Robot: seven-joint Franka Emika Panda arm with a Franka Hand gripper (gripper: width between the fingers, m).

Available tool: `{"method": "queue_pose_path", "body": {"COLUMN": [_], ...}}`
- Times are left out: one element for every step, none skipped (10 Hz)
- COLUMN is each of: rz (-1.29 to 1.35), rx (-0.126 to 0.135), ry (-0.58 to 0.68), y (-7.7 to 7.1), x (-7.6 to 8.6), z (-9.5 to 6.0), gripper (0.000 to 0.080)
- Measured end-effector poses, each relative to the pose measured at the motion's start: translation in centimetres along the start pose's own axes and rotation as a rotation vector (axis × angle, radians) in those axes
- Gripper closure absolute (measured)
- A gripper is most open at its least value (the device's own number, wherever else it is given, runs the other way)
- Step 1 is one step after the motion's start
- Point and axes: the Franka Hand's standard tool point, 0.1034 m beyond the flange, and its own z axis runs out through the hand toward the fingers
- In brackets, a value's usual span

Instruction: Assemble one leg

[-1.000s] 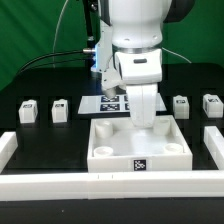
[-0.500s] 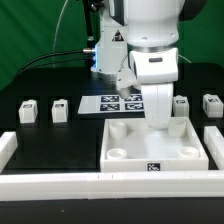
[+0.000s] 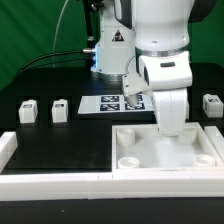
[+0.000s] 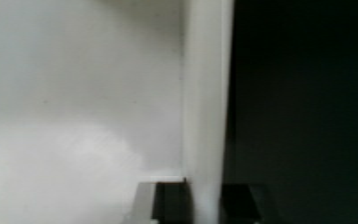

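Observation:
The large white square tray (image 3: 140,158) with round corner sockets lies at the front, toward the exterior view's right. My gripper (image 3: 170,131) reaches down onto the tray's far wall. In the wrist view my gripper (image 4: 206,203) has one dark finger (image 4: 171,205) on each side of the tray's thin wall (image 4: 206,100), shut on it. Small white legs with tags lie on the black table: two at the exterior view's left (image 3: 28,110) (image 3: 60,110) and one at the right (image 3: 211,103). Any other leg is hidden behind the arm.
The marker board (image 3: 108,103) lies behind the tray under the arm. A white rail (image 3: 50,185) runs along the front, with a short white block (image 3: 7,148) at the left. Cables and the arm's base stand at the back.
The gripper and the tray have slid together toward the exterior view's right. The arm now hides the leg that showed just right of it.

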Motion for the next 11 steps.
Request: {"method": "queue_pose_path", "body": {"rz": [0.002, 0.009, 0.012, 0.028, 0.036, 0.036, 0.036, 0.037, 0.038, 0.038, 0.038], "rx": [0.008, 0.014, 0.013, 0.005, 0.008, 0.008, 0.008, 0.008, 0.008, 0.008, 0.007], "ry": [-0.001, -0.002, -0.002, 0.0, 0.0, 0.0, 0.0, 0.0, 0.0, 0.0, 0.0], "y": [0.01, -0.03, -0.03, -0.16, -0.43, -0.44, -0.44, -0.45, -0.45, -0.44, -0.43], "x": [0.0, -0.04, -0.04, -0.03, -0.02, -0.03, -0.02, 0.04, 0.05, 0.05, 0.05], "z": [-0.01, -0.02, 0.0, 0.11, 0.3, 0.3, 0.3, 0.3, 0.3, 0.3, 0.27], "gripper": [0.0735, 0.0735, 0.0735, 0.0735, 0.0653, 0.0516, 0.0516, 0.0333, 0.0215, 0.0163, 0.0163]}}
